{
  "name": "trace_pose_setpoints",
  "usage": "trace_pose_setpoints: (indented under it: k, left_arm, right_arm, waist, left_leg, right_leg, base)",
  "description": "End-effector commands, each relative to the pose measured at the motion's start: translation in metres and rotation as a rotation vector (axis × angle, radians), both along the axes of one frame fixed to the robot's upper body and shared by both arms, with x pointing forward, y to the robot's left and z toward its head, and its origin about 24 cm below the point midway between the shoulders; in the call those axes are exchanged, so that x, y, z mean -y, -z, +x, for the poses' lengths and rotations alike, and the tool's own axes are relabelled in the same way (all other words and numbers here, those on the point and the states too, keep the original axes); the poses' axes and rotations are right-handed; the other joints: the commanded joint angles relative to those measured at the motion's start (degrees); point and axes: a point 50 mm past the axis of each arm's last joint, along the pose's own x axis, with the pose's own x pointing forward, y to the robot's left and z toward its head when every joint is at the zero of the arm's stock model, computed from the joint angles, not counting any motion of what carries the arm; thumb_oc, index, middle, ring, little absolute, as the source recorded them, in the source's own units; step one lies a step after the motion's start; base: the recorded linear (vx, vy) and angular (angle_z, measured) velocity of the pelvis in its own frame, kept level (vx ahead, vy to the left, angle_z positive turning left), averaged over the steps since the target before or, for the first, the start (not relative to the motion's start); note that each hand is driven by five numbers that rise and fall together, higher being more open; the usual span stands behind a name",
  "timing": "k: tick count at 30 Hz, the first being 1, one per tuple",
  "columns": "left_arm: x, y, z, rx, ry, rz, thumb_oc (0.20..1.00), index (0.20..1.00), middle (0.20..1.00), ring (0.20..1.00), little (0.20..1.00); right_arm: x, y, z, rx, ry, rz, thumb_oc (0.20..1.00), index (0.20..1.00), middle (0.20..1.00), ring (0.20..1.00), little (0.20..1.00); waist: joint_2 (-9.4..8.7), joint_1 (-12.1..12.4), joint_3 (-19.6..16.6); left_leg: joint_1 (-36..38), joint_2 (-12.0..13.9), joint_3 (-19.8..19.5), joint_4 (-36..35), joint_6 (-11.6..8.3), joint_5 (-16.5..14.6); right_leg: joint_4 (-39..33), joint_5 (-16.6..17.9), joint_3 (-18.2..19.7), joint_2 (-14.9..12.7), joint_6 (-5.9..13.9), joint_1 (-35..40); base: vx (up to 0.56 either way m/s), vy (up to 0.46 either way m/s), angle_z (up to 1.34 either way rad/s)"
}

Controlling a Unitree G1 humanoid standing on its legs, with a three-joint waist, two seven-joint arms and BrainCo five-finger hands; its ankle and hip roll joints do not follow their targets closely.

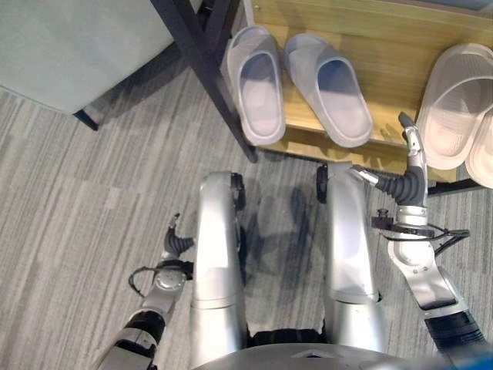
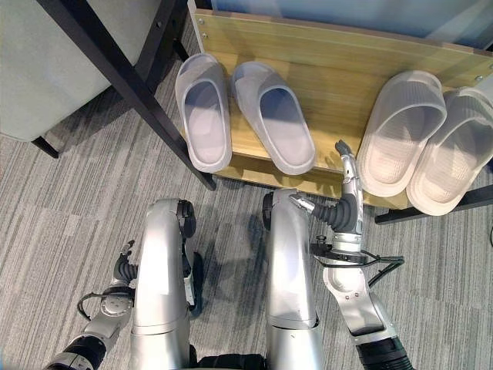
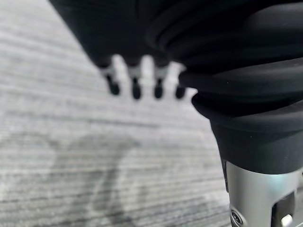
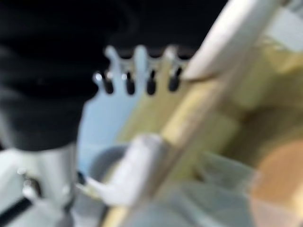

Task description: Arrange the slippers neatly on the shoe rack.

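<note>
Fingers straight and empty on the right hand (image 2: 348, 171), just beside the white slippers (image 2: 400, 131) on the shoe rack (image 2: 323, 69), heels toward it; left hand (image 2: 123, 270) hangs far off.

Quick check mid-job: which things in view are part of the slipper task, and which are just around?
Part of the job:
- grey slipper pair, on the rack
- cream slipper pair, on the rack
- wooden shoe rack
- right hand, fingers straight, at the rack's front edge beside the cream pair
- left hand, low over the carpet

Just around:
- dark-framed furniture
- carpet
</note>
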Motion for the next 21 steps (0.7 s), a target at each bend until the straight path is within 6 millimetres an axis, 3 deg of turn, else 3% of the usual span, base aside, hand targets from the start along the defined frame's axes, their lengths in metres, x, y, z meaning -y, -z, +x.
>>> trace_pose_setpoints:
  k: [1, 7, 21]
  left_arm:
    - [0.0, 0.004, -0.01, -0.017, 0.027, 0.029, 1.0, 1.0, 1.0, 1.0, 1.0]
    - [0.002, 0.004, -0.008, -0.018, 0.044, 0.027, 1.0, 1.0, 1.0, 1.0, 1.0]
    - [0.005, 0.004, -0.005, -0.024, 0.064, 0.026, 1.0, 1.0, 1.0, 1.0, 1.0]
  right_arm:
    - [-0.019, -0.026, -0.008, 0.095, -0.163, 0.073, 1.0, 1.0, 1.0, 1.0, 1.0]
    - [-0.021, -0.018, -0.001, 0.047, -0.18, 0.123, 1.0, 1.0, 1.0, 1.0, 1.0]
    - [-0.036, -0.034, 0.006, 0.103, -0.271, 0.148, 1.0, 1.0, 1.0, 1.0, 1.0]
  waist:
    - [0.08, 3.75, -1.82]
    - [0.33, 4.02, -1.82]
    - [0.6, 4.53, -1.82]
  left_leg:
    - [1.29, -2.9, 3.34, 1.95, 6.05, 2.21]
    - [1.29, -2.95, 3.38, 1.94, 6.06, 2.18]
    - [1.29, -3.15, 3.5, 2.4, 6.01, 2.36]
  right_leg:
    - [0.72, 12.87, 4.48, -0.13, -9.2, 5.85]
    - [0.76, 13.0, 4.66, 0.02, -9.21, 5.93]
    - [1.11, 13.11, 4.71, 0.15, -9.23, 6.12]
  base:
    - [0.0, 0.0, 0.0]
    - [0.0, 0.0, 0.0]
    - [0.0, 0.0, 0.0]
